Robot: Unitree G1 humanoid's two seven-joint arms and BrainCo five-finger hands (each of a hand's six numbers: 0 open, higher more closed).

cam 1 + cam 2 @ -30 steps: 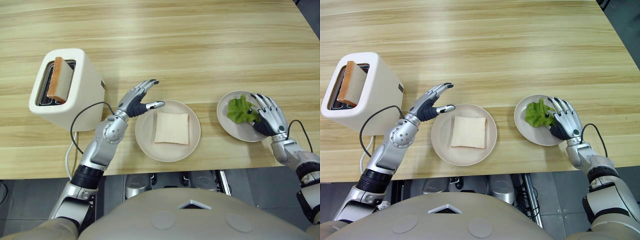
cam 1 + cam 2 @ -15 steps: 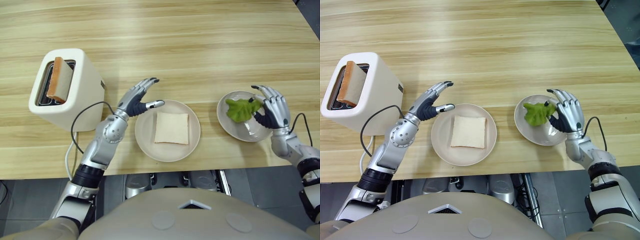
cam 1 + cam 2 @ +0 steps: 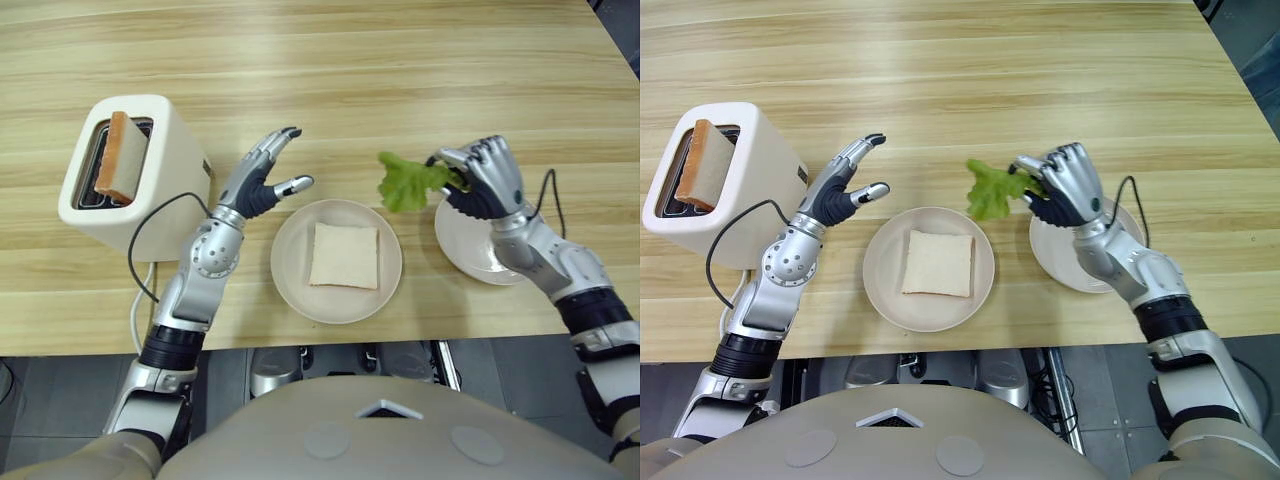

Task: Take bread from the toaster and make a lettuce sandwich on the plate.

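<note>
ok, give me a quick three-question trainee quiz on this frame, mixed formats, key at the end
1. True or false: the right hand holds the lettuce leaf.
2. What lies on the larger plate? A) a white bread slice B) lettuce C) nothing
3. Fill in: the browner slice stands in the ___.
Key: 1 true; 2 A; 3 toaster.

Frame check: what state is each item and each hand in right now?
toaster, upright, toast slice standing in its slot
bread slice, flat on the large plate
lettuce, in the air, gripped by the right hand
small plate, on the table, partly under the right hand
left hand, open, between toaster and large plate
</note>
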